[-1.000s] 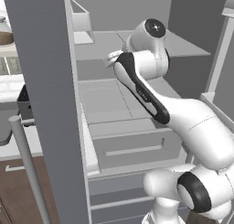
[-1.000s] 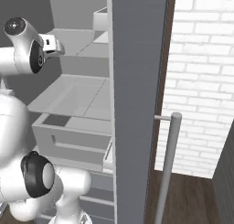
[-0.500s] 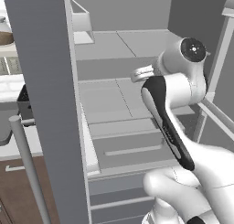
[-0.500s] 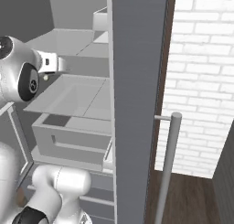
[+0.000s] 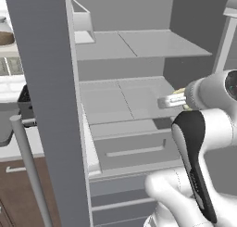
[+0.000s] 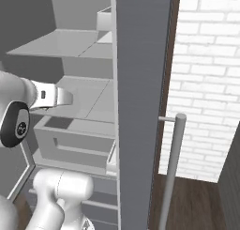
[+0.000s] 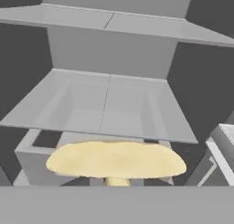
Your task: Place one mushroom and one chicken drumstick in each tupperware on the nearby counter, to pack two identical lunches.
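A beige-tan mushroom, cap broad and pale stem just showing beneath it, sits right at the hand in the hand view, covering the fingertips. My gripper is shut on it and hangs in front of the open fridge's middle shelf; a sliver of beige peeks out beside the wrist in the left base view. From the right base view the gripper points toward the shelves. The counter shows as a pale strip left of the fridge door. The drumsticks and one tupperware tub are out of view; part of the other, grey, shows on the counter at the left edge of the left base view.
The open fridge has bare grey shelves and a drawer below. Its tall grey door with a bar handle stands open between fridge and counter. A black box sits on the counter; a white brick wall lies to the right.
The arm has swung back out of the fridge, rightward in the left base view and lower, carrying the gripper away from the upper shelf to the middle shelf's front.
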